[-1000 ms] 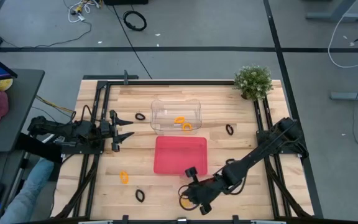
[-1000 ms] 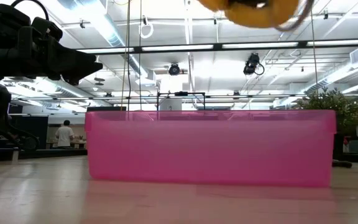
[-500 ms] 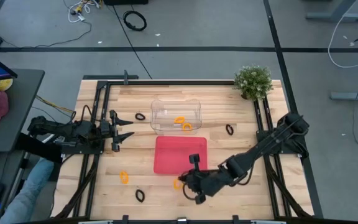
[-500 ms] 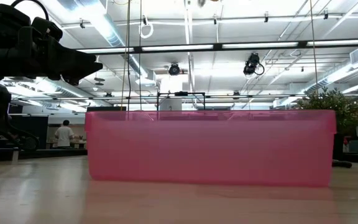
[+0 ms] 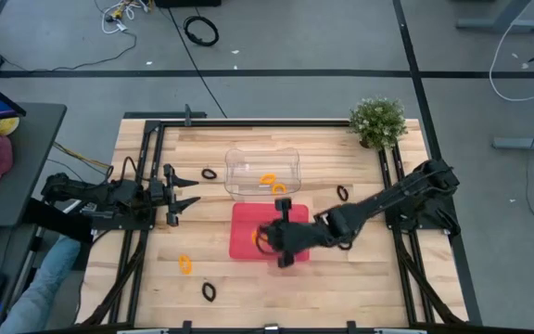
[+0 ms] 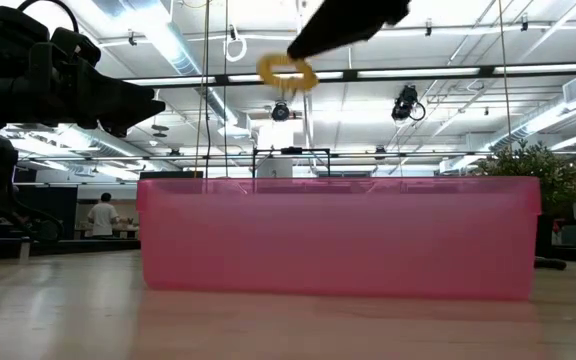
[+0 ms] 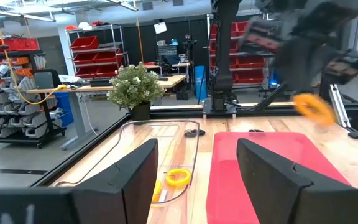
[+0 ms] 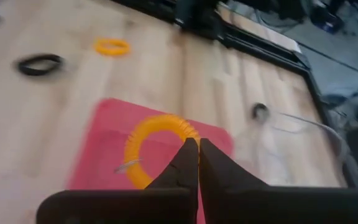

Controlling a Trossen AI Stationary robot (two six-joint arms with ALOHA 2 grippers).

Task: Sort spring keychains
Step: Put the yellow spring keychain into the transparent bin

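Note:
My right gripper [image 5: 267, 239] hangs over the red tray [image 5: 286, 218], shut on an orange spring keychain [image 8: 143, 140]. The low view shows that loop [image 6: 286, 72] high above the tray's wall [image 6: 338, 240]. My left gripper [image 5: 188, 192] waits open at the table's left side, its fingers [image 7: 129, 180] apart in its wrist view. Loose on the wood lie another orange keychain [image 5: 185, 265] and black ones [image 5: 209, 290], [image 5: 209, 173], [image 5: 343, 193]. Two orange loops [image 5: 273, 183] lie inside the clear container [image 5: 248, 162]. My right gripper pinches the orange keychain's coil [image 8: 180, 129] between its two fingertips [image 6: 303, 45]. The fingers slant downward from the table's right side. The loop juts beyond the tips, lifted clear above the red tray.
A small potted plant [image 5: 378, 121] stands at the far right corner. Black frame rails [image 5: 151, 139] run along the table's left, far and right edges. Bare wood [image 5: 360, 278] shows near the table's near right.
My right gripper has carried the orange keychain from the table's near edge toward the far edge and a little left. It now hangs over the red tray's near left part. It has stayed shut on the loop. The left arm has kept still.

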